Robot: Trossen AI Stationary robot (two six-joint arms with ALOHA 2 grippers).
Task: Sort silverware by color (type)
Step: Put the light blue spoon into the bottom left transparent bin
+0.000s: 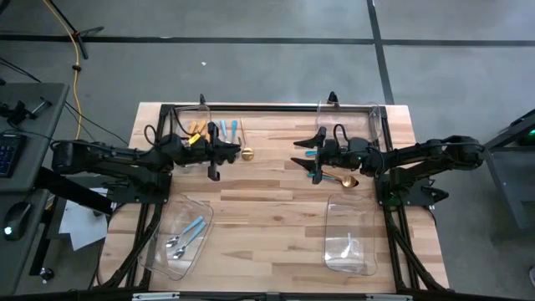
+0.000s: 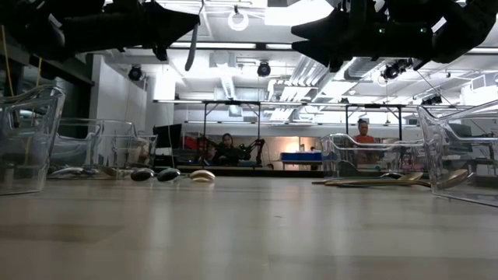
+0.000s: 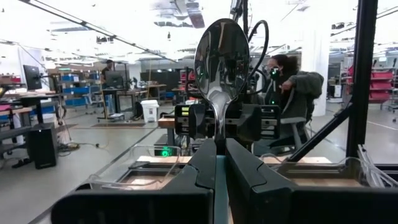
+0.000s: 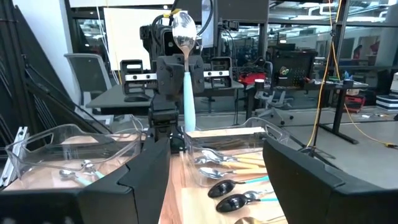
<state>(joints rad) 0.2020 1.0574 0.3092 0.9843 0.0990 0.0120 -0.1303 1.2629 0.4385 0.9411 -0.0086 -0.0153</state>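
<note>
Left hand (image 1: pixel 219 153) sits over the far-left part of the wooden tabletop (image 1: pixel 267 217), fingers pressed together, pinching a light-blue-handled spoon (image 4: pixel 185 68) upright, bowl up, handle clamped between the pads. The left wrist view shows the shiny bowl standing straight above the closed fingers (image 3: pixel 242 177).

Right hand (image 1: pixel 311 155) hovers over the far-right part of the tabletop, fingers (image 4: pixel 298 177) spread wide, nothing between them, facing the left hand across the middle.

Far-left clear bin (image 1: pixel 203 113) holds orange-handled pieces (image 1: pixel 197 130). A gold spoon (image 1: pixel 247 154) lies on the wood just beside that bin. Two black spoons with teal handles (image 4: pixel 239 194) lie near the left hand, low in the right wrist view.

Another gold spoon (image 1: pixel 344 181) lies on the tabletop under the right arm.

Near-left bin (image 1: pixel 159 251) holds light-blue-handled silverware (image 1: pixel 191 231). Near-right bin (image 1: pixel 351 209) has something pale in it, cannot tell what.

People sit at desks in the room beyond.
</note>
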